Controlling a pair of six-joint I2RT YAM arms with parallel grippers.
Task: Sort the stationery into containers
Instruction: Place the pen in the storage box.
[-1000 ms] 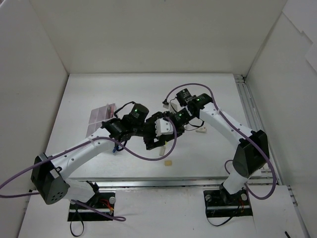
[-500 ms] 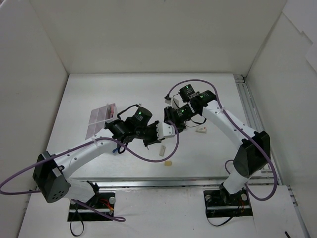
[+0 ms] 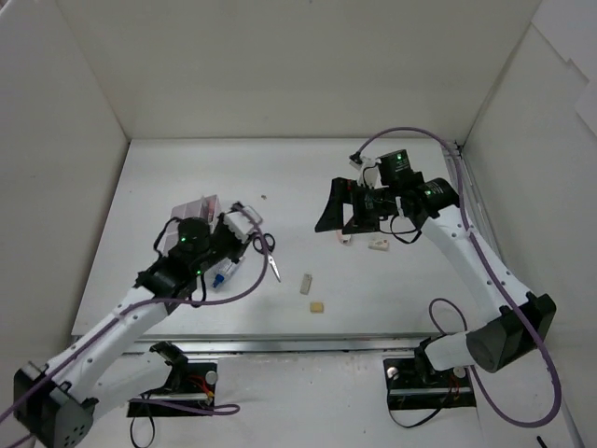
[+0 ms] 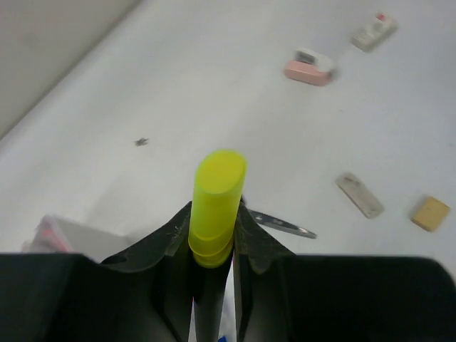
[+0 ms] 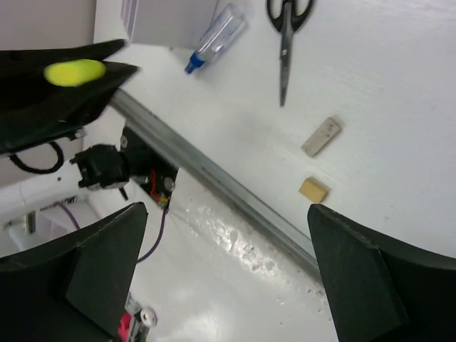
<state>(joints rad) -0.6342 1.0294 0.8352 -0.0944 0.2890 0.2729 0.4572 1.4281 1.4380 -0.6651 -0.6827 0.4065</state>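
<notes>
Transport step: my left end effector (image 4: 211,235) is clenched on the yellow-tipped highlighter (image 4: 216,206) near the container (image 3: 191,211) at centre-left of the top view, the right end effector (image 3: 328,213) is released and empty, and next, I judge, the highlighter needs aligning over a compartment.

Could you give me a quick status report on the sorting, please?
Left gripper shut on highlighter. Right gripper open, empty. Scissors, eraser loose on table.
</notes>
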